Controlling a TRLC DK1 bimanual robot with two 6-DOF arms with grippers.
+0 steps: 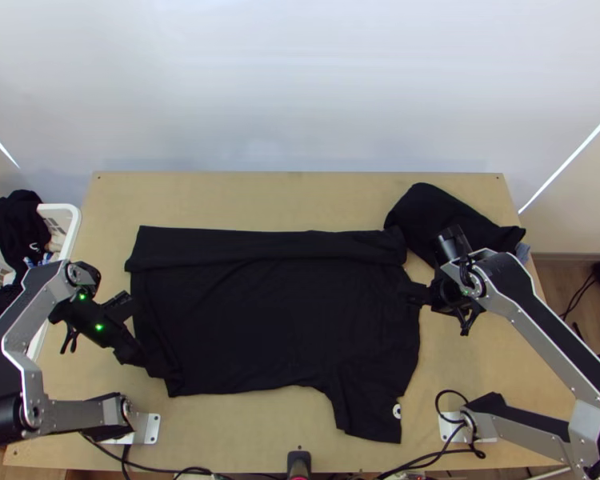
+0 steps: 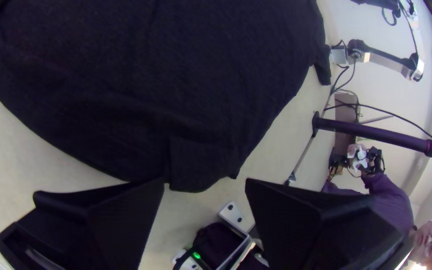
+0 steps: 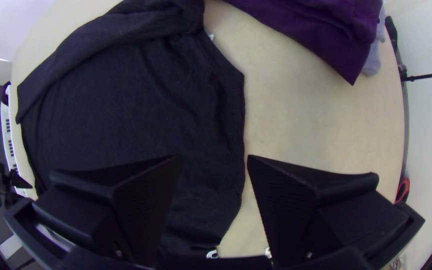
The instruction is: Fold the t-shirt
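The black t-shirt (image 1: 268,320) lies flat on the table (image 1: 244,200), and its far side is folded over in a long strip. One sleeve (image 1: 372,408) sticks out on the near side, toward the right. The left gripper (image 1: 148,344) is at the shirt's left side, near the close corner, and its jaws are wide apart. The right gripper (image 1: 416,294) is at the shirt's right edge, with its jaws wide apart too. A dark pile of cloth (image 1: 436,212) sits at the far right. A white basket (image 1: 74,220) with clothes in it stands at the left.
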